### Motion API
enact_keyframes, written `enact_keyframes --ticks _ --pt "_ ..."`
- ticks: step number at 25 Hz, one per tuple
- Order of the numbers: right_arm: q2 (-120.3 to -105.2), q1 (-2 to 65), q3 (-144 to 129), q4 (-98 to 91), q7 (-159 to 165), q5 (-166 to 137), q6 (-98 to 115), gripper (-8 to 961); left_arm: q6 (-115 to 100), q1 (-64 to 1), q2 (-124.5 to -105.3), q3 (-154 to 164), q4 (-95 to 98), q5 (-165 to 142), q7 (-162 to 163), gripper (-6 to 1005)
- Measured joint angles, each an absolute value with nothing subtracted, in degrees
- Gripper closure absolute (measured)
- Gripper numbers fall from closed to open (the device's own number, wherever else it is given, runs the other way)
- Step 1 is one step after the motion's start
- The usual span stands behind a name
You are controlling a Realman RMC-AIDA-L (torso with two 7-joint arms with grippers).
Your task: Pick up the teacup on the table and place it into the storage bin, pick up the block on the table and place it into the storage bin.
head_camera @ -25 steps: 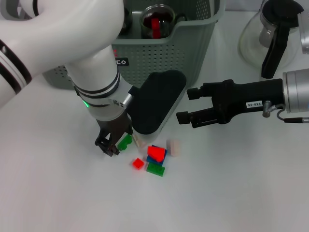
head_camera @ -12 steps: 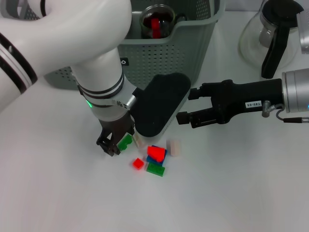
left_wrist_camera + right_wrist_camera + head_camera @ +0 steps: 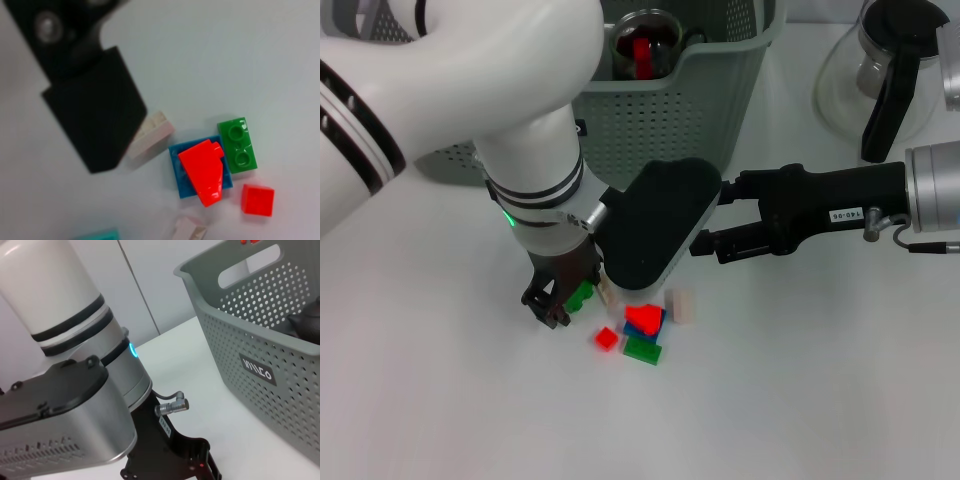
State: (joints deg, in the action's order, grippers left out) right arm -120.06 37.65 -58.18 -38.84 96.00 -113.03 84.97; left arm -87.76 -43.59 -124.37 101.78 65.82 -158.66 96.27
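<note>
- The left gripper [image 3: 563,298] is down on the white bench [image 3: 440,400], just in front of the large grey-green perforated plastic storage bin [image 3: 650,120]. Its black jaws stand slightly apart around a small green plastic block [image 3: 581,296]; I cannot tell whether they have pinched it yet.
- Change over the last second: the left arm has drifted a little toward the right end of the bench while its fingertips stayed at the same green block. The block has not lifted.
- The right gripper [image 3: 715,215] has stayed still, now slightly behind the left arm's black wrist housing [image 3: 655,222]. It hovers off the bench beside the bin's front wall, jaws apart and holding nothing.
- The loose pile has not moved: a red wedge block [image 3: 204,171] sits on a blue square plate [image 3: 177,170], a green 2-stud brick [image 3: 238,145] touches that plate, a small red cube [image 3: 257,200] lies just beside them, and 1 cream block [image 3: 152,132] lies against the left finger.
- A dark glass teacup [image 3: 645,42] with something red inside already stands in the bin, so the teacup half looks done.
- Judgement: the block pick is at the closing stage. Lifting and the carry over the dipped front rim are not yet done.
- A glass coffee pot with a black handle [image 3: 880,70] stands near the far right corner, uninvolved.
</note>
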Motion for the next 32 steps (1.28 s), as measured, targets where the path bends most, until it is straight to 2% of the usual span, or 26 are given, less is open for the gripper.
enact_keyframes --ticks 17,19,20,28,32 --pt "-120.15 37.62 -57.9 -38.58 95.44 -113.03 84.37 13 -88.04 -44.4 -124.37 101.66 65.5 -158.65 97.26 474" --pt "-120.1 37.58 -57.9 -38.58 95.39 -113.03 84.38 13 -89.15 -44.28 -124.37 99.87 66.81 -158.43 97.7 589" --pt "-120.07 37.53 -57.9 -38.58 95.33 -113.03 84.36 13 -89.98 -44.04 -124.35 98.21 68.1 -158.15 97.88 585" --pt "-119.51 37.04 -58.19 -38.58 93.99 -113.51 84.86 12 -103.58 -40.75 -124.45 74.06 81.61 -146.32 99.71 550" --pt "-118.94 36.87 -58.43 -38.58 93.88 -113.97 86.33 12 -112.18 -40.52 -123.24 48.58 83.73 -130.37 98.98 532"
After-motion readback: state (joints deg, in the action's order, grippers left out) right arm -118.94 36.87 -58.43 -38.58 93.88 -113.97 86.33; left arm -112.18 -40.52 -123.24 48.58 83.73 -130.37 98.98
